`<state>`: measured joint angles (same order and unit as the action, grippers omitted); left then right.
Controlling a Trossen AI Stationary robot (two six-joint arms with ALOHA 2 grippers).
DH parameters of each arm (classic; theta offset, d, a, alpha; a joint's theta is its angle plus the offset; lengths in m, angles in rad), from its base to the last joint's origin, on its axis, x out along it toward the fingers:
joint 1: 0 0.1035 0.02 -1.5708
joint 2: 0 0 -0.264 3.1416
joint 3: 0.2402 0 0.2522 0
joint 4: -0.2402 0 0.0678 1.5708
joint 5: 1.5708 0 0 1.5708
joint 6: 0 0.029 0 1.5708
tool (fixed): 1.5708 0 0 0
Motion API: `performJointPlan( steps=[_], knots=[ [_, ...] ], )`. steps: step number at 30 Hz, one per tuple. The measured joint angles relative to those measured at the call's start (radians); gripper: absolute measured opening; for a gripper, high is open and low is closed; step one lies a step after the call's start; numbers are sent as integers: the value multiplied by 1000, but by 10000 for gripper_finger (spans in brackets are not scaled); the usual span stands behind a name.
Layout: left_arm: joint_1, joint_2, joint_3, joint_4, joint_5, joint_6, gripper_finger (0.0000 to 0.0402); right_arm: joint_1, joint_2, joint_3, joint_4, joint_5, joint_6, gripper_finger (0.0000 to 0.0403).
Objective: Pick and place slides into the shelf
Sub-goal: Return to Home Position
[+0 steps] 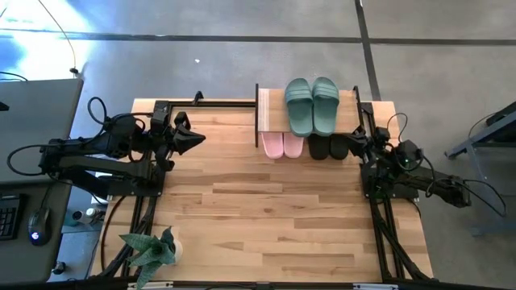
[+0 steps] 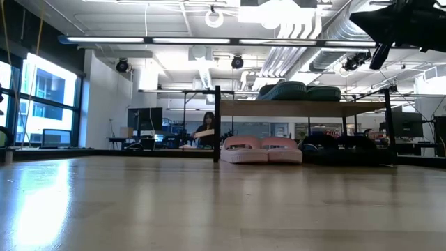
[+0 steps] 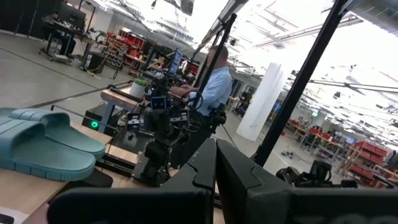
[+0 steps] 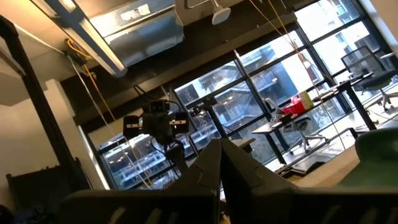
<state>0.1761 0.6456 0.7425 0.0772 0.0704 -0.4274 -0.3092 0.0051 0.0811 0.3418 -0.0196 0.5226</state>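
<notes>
Slides (image 1: 300,105) fill the shelf (image 1: 270,109) (green atop), left gripper (image 1: 198,138) and right gripper (image 1: 355,142) closed.

The tabletop (image 1: 266,217) before the shelf (image 1: 270,101) lies open; slides (image 1: 300,105) occupy both its levels.

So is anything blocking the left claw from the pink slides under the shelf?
The shelf's left side frame partly does. It stands between the left claw and the pink slides under the shelf. The black slides sit beyond them, by the right claw.
</notes>
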Motion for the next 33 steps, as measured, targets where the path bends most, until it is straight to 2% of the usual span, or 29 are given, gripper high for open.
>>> performJointPlan(
  steps=[20, 28, 33],
  knots=[
    [0, 0, 0, 0, 0, 2, 1, 1, 0, 0, -87, -16, -3, 0],
    [0, 0, 0, 0, 0, 6, 1, 1, 0, 0, -315, -16, -73, 0],
    [0, 0, 0, 0, 0, 11, 1, 1, 0, 0, -344, -16, -145, 0]
  ],
)
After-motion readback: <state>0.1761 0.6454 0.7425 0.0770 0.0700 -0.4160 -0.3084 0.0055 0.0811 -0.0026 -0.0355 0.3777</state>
